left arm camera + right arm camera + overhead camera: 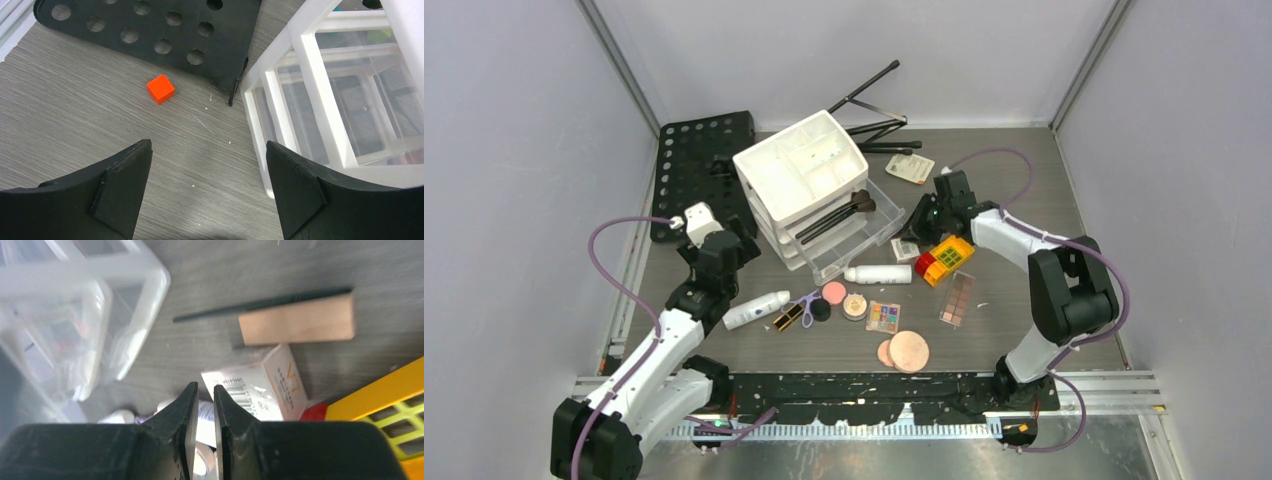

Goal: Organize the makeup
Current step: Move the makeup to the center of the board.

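The makeup lies loose in front of a white drawer organizer (pixel 802 170): two white bottles (pixel 879 273) (pixel 756 310), a black-gold lipstick (pixel 788 318), a pink compact (pixel 833 292), a multicolour eyeshadow palette (pixel 883 317), a large peach compact (pixel 909 351) and a long pink-toned palette (pixel 957 298). Black brushes (pixel 839 212) lie in the pulled-out clear drawer. My left gripper (pixel 742 240) is open and empty over bare table (pixel 209 190), left of the organizer (pixel 310 75). My right gripper (pixel 916 225) (pixel 206 390) is nearly shut, empty, low beside a small white barcode box (pixel 257 385).
A red-and-yellow block (pixel 944 259) sits under my right arm. A tan wooden block (pixel 297 320) and a thin black stick (pixel 260 304) lie beyond the box. An orange cube (pixel 160 88) sits near a black perforated board (pixel 699 165). A black stand (pixel 874 110) leans at the back.
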